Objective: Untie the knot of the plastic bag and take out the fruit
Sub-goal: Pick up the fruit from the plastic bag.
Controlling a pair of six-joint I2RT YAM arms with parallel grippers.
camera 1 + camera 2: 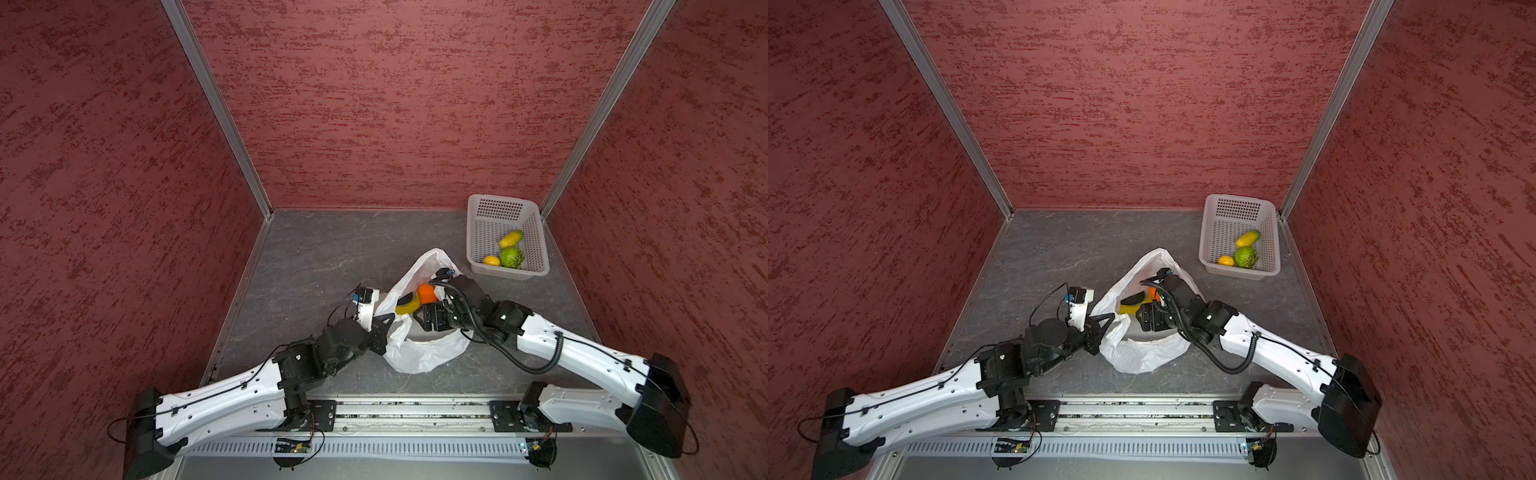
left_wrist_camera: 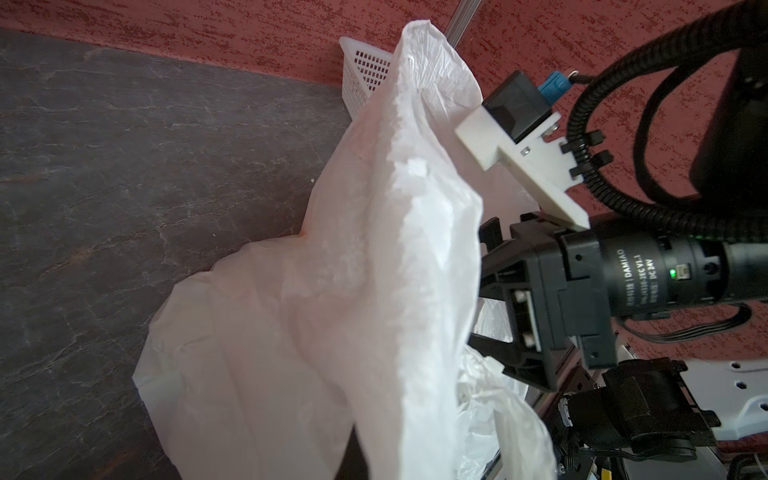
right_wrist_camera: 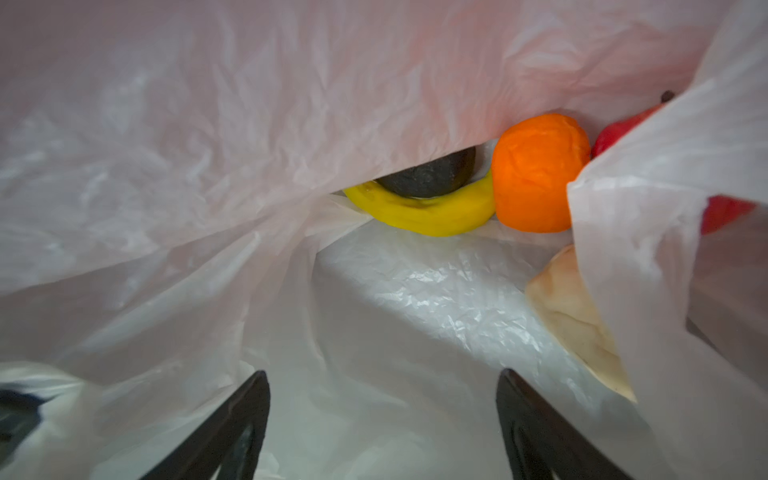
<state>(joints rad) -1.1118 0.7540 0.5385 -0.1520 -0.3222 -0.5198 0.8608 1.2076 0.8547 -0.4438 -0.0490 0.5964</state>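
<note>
Right tool: black tapered fingers stand wide apart inside the mouth of the plastic bag. Nothing is between them, and the tips are over the bag's crinkled floor.
Left tool: jaws together, clamped on the bag's rim on its left side, with film draped from the grip.
Plastic bag: thin, white, translucent, creased film. The mouth is open and it lies at the middle of the surface between the two tools.
Fruit in bag: a curved matte yellow banana cradles a rounded black piece and touches a dimpled orange. Beside the orange is a glossy red apple, partly behind a fold. A beige piece lies apart, nearer the fingers.
Basket: white perforated plastic, rectangular, at the far right corner of the surface.
Fruit in basket: an oblong yellow-green mango, a bumpy green fruit and a small lemon just beside it.
Surface: dark grey, with marble veining.
</note>
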